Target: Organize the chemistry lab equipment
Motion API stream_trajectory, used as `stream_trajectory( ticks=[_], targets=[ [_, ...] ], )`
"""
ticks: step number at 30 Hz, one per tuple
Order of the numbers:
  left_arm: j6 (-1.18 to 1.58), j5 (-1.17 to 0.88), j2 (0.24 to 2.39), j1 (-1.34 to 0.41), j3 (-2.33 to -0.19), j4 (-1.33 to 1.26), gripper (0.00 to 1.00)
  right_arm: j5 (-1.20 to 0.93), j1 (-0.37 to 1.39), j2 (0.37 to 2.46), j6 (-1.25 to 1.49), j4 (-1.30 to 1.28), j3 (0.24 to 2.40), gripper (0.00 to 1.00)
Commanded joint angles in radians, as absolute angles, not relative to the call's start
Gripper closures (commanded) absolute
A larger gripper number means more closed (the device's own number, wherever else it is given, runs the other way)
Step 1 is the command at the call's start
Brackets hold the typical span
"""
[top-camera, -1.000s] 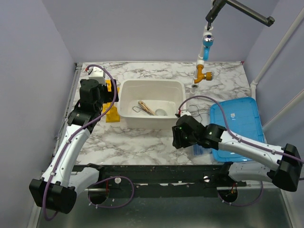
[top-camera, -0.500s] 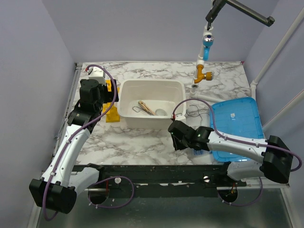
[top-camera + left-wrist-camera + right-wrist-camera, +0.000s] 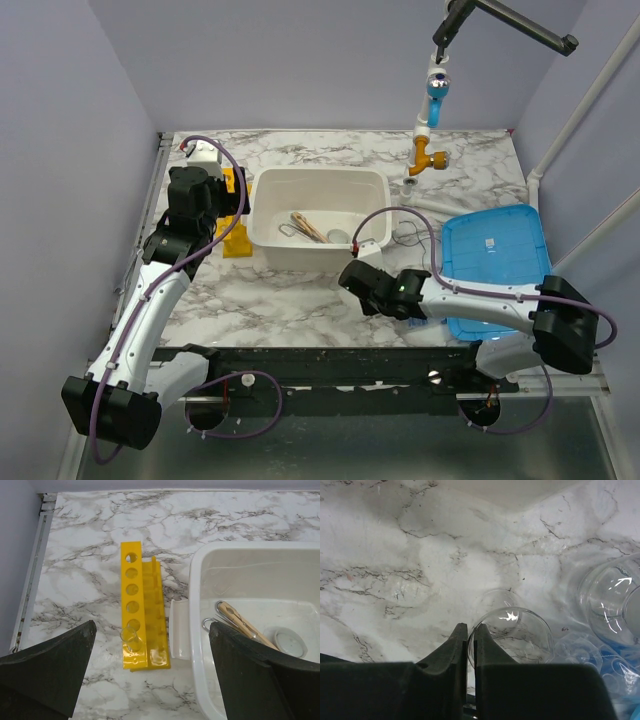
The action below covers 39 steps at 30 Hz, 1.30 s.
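right hand (image 3: pixel 469 630) pinches nearly shut on the thin rim of a clear beaker (image 3: pixel 512 635), on the bench (image 3: pixel 380 555) by the near right corner of the tub (image 3: pixel 318 174); likely light, slick, fragile. left hand (image 3: pixel 152 625) gapes wide, empty.

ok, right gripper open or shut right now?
Shut on the clear beaker: the right gripper has its fingers a sliver apart, with the beaker's rim between them.

glossy marble-look table (image 3: pixel 300 300); clear glass beaker (image 3: pixel 512 632); yellow plastic rack (image 3: pixel 150 610).
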<state>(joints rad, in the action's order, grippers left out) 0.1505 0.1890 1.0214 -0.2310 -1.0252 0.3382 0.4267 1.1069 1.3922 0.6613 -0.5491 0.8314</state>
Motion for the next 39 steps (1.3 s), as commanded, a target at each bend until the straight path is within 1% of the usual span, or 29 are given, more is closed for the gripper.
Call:
stream_trajectory(
  ticks=[1, 2, 3, 13, 18, 26, 33, 36, 39],
  targets=[
    [0.161, 0.167, 1.021, -0.227, -1.027, 0.332, 0.01, 0.386, 1.121, 1.44, 0.692, -0.641, 0.847, 0.95],
    [0.161, 0.166, 1.02, -0.229, -1.028, 0.331, 0.01, 0.386, 1.123, 1.439, 0.693, -0.65, 0.859, 0.98],
    [0.163, 0.165, 1.019, -0.228, -1.028, 0.331, 0.01, 0.386, 1.123, 1.438, 0.695, -0.666, 0.873, 0.99],
    [0.167, 0.168, 0.99, -0.227, -1.019, 0.321, 0.01, 0.275, 1.125, 1.37, 0.637, -0.82, 1.092, 0.99],
    [0.169, 0.172, 0.979, -0.227, -1.014, 0.313, 0.01, 0.303, 1.125, 1.358, 0.599, -0.903, 1.253, 0.99],
    [0.164, 0.185, 0.98, -0.227, -1.014, 0.314, 0.01, 0.412, 1.125, 1.434, 0.517, -1.031, 1.554, 0.99],
    [0.156, 0.206, 0.984, -0.227, -1.014, 0.313, 0.01, 0.505, 1.116, 1.541, 0.401, -1.042, 1.788, 0.99],
    [0.158, 0.205, 0.985, -0.227, -1.014, 0.312, 0.01, 0.543, 1.074, 1.572, 0.313, -0.979, 1.805, 0.99],
    [0.16, 0.198, 0.985, -0.227, -1.014, 0.311, 0.01, 0.489, 0.979, 1.607, 0.236, -0.867, 1.774, 0.99]
  ],
)
